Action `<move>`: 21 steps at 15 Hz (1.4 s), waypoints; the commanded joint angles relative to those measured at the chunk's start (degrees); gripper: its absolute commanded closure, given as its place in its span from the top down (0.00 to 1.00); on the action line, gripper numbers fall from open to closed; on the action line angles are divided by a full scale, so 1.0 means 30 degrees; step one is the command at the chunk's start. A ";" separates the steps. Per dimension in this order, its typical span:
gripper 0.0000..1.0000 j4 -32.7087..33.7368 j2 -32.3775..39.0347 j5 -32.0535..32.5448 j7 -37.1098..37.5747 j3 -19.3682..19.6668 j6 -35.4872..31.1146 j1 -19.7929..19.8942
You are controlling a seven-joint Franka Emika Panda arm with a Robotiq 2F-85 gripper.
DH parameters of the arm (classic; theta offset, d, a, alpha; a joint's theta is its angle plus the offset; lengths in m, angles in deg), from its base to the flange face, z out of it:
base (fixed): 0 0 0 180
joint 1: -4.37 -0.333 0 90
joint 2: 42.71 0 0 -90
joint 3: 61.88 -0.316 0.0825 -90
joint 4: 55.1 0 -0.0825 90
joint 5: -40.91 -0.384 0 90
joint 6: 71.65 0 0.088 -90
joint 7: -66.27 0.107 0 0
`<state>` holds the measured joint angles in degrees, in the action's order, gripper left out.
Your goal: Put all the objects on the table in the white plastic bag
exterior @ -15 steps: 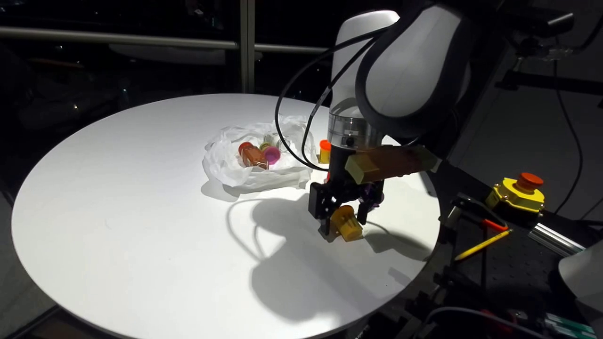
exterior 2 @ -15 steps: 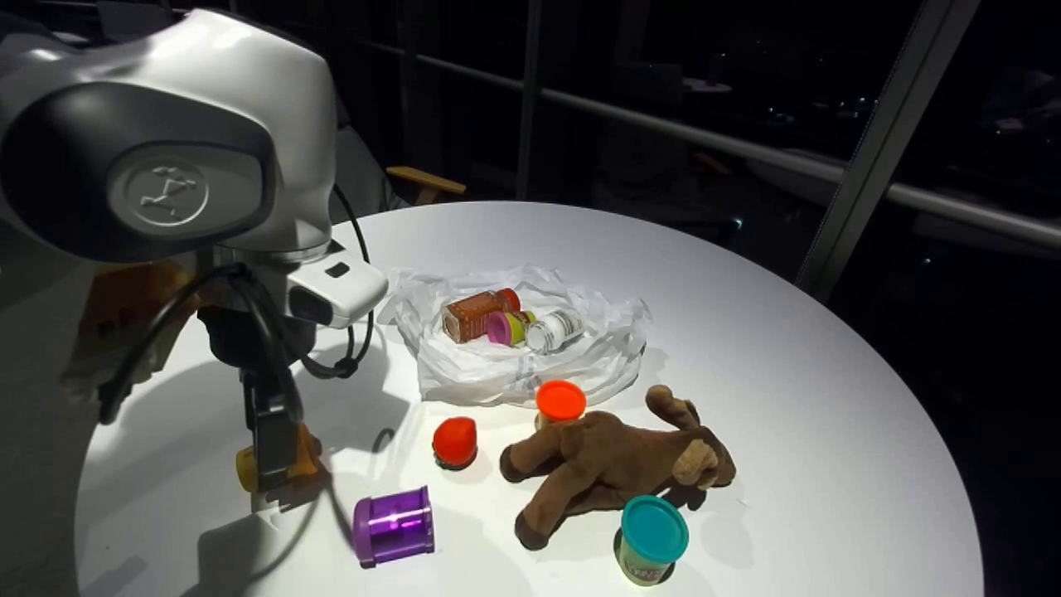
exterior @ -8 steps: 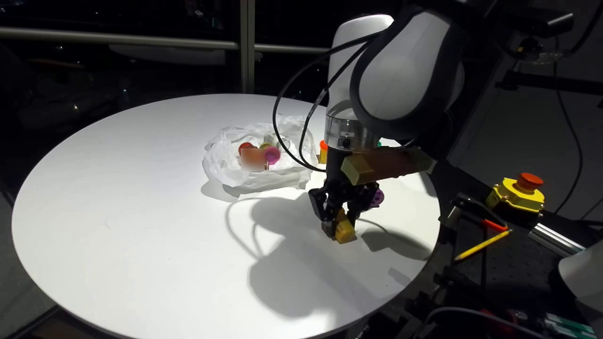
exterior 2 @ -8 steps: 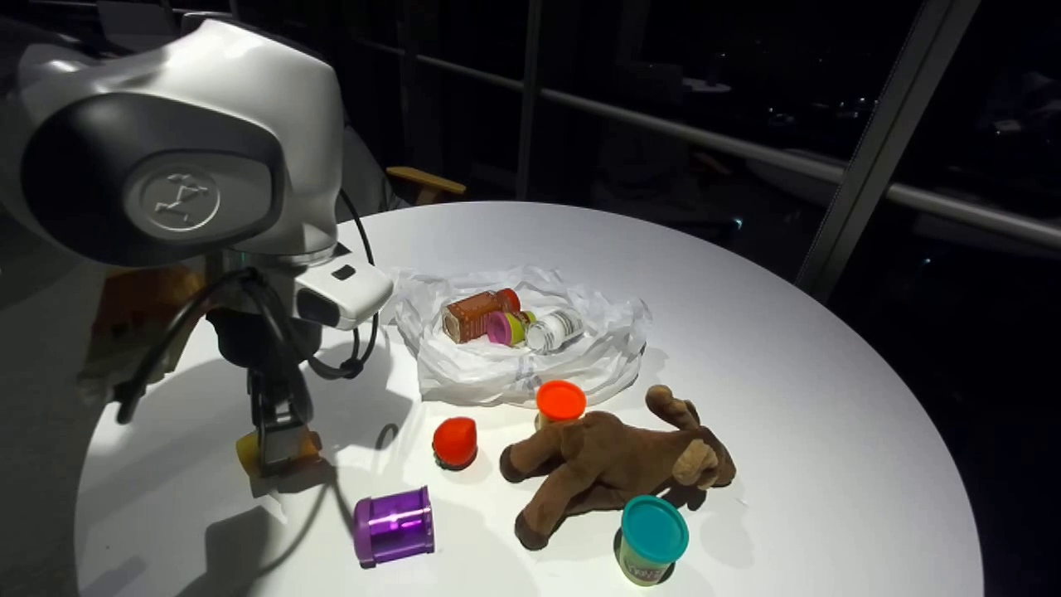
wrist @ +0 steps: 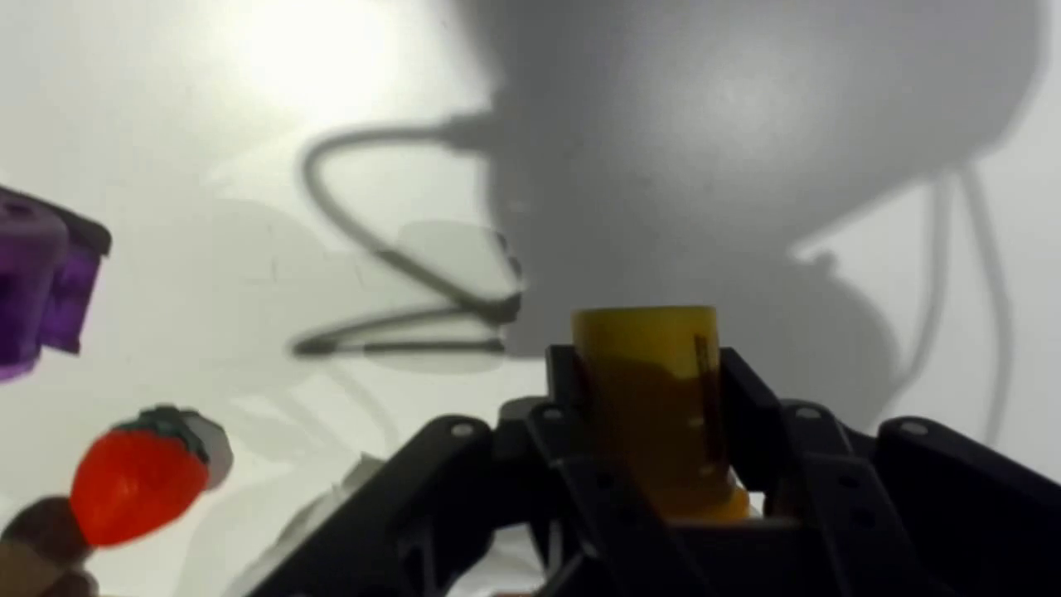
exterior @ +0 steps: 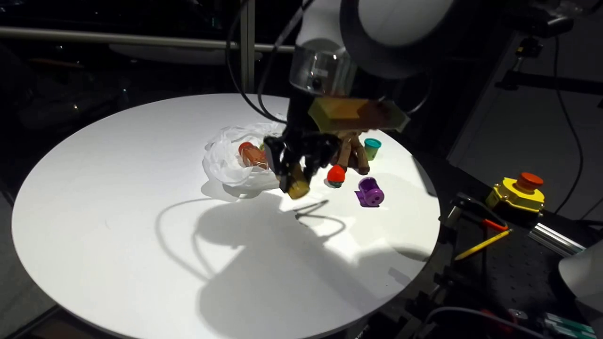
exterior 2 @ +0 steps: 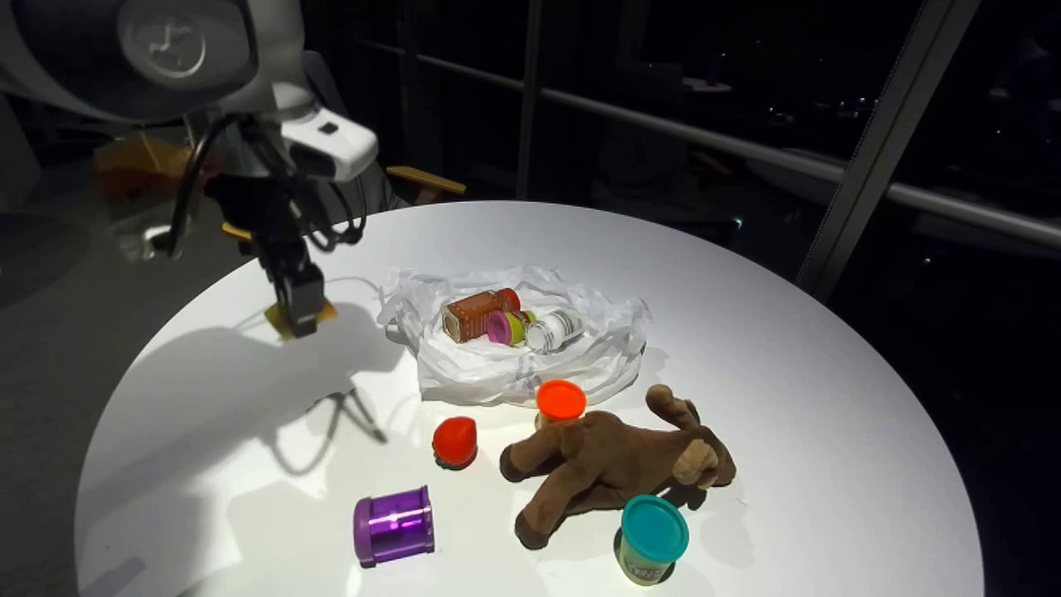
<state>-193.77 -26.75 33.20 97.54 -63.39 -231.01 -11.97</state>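
My gripper [wrist: 648,373] is shut on a yellow container [wrist: 642,414], which hangs above the table, tilted in an exterior view [exterior: 298,186]. The white plastic bag [exterior 2: 464,381] lies spread open, holding a brown carton [exterior 2: 471,318], a pink-lidded tub [exterior 2: 507,327] and a clear jar [exterior 2: 554,332]. In an exterior view the gripper stands in front of the bag's near side, hiding part of it. On the table are a red strawberry [exterior 2: 455,440], a purple container [exterior 2: 394,526], a brown plush animal [exterior 2: 613,456], a teal-lidded tub [exterior 2: 654,535] and an orange-lidded tub [exterior 2: 561,400], partly behind the plush.
Everything stands on a round white table [exterior: 141,235]. Cables loop beside the wrist. Past the table's edge, a dark bench carries a yellow box with a red button [exterior: 518,193] and a yellow pencil [exterior: 483,245]. Dark windows lie behind.
The gripper closed on the yellow container, which was lying on the table, and lifted it. Arm and container have risen and moved toward the bag. The other objects stayed put.
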 commanded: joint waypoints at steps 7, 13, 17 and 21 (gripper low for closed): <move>0.18 0.8369 0.3678 0.0971 -0.1277 0.0955 0.1661 0.2045; 0.18 1.1618 0.7250 0.1546 -0.0873 0.2756 0.2008 0.1787; 0.18 1.3170 0.8790 0.2538 -0.0198 0.4327 0.1902 0.1094; 0.19 1.4105 0.9854 0.2862 0.0028 0.4964 0.1610 0.0797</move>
<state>-155.51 -0.08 40.45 95.58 -50.30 -226.24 -8.13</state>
